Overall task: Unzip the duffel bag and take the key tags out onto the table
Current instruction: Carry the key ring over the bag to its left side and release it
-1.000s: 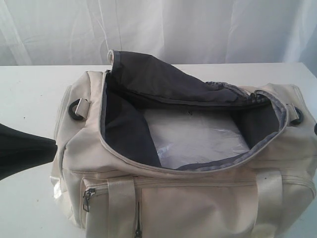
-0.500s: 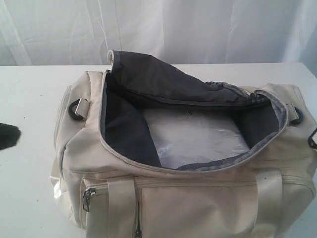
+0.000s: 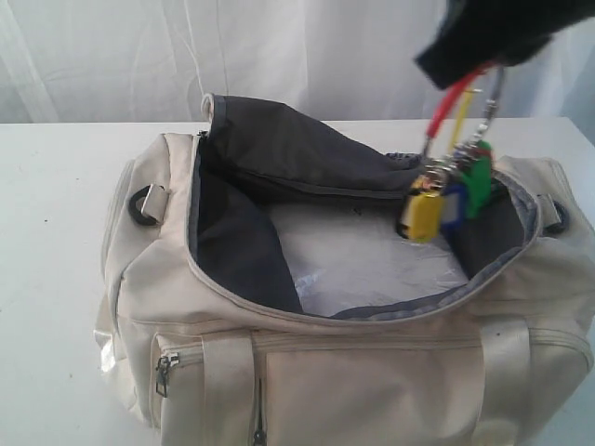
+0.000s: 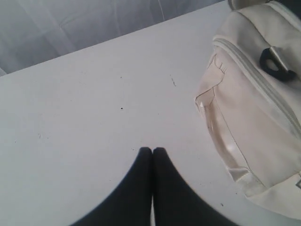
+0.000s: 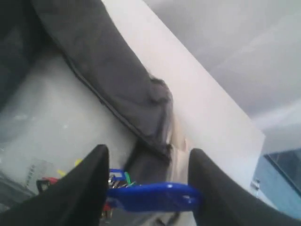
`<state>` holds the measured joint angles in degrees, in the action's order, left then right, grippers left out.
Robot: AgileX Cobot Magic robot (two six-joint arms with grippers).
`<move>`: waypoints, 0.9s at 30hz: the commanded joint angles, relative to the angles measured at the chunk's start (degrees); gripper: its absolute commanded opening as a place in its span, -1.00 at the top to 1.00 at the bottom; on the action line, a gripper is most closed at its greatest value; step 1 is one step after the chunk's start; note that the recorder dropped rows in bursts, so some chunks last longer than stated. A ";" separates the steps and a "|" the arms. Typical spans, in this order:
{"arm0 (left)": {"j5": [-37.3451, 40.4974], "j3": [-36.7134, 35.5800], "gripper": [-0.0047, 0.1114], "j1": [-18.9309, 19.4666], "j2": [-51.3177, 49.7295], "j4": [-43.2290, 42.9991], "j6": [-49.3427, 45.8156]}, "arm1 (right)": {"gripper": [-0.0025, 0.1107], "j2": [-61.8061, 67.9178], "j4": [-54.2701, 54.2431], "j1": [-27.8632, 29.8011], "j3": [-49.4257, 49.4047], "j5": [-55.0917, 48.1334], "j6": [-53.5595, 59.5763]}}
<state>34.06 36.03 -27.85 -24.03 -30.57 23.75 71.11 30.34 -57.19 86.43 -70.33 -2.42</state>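
The cream duffel bag (image 3: 372,372) lies unzipped on the white table (image 3: 56,186), its dark grey lining folded back. My right gripper (image 3: 469,70) hangs above the bag's right end, half open, holding the key tags (image 3: 444,190). Yellow, blue and green tags dangle from it on rings over the opening. In the right wrist view a blue tag (image 5: 150,197) spans the gap between the two fingers of that gripper (image 5: 148,151). My left gripper (image 4: 152,150) is shut and empty over bare table (image 4: 70,117), beside the bag's end (image 4: 254,108); the exterior view does not show it.
A clear plastic sheet (image 3: 363,255) covers the bag's floor. A black D-ring (image 4: 275,63) sits on the bag's left end. White curtain (image 3: 279,46) hangs behind the table. Bare tabletop stretches left of the bag.
The left arm's dark shape has slid off the left edge of the exterior view. The right gripper has come into view at the top right with the key tags hanging from it.
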 commanded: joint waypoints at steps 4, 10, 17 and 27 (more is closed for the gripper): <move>0.81 -0.72 0.92 -0.26 2.72 -2.91 3.48 | 0.96 13.11 1.23 -13.91 14.93 0.37 0.29; 3.65 -0.72 0.92 -0.26 3.99 -3.61 4.98 | 0.96 27.30 -4.04 -20.43 26.66 6.30 1.29; 3.55 -3.27 0.92 -0.26 7.56 -9.66 12.28 | 0.96 38.73 -9.78 -20.47 29.43 13.59 2.42; 2.40 -5.42 0.92 -0.26 10.89 -14.28 18.59 | 0.96 50.02 -9.48 -20.01 29.43 18.21 2.42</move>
<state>37.09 31.02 -27.85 -13.59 -43.69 41.26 119.82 20.43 -77.70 115.32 -54.09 -0.42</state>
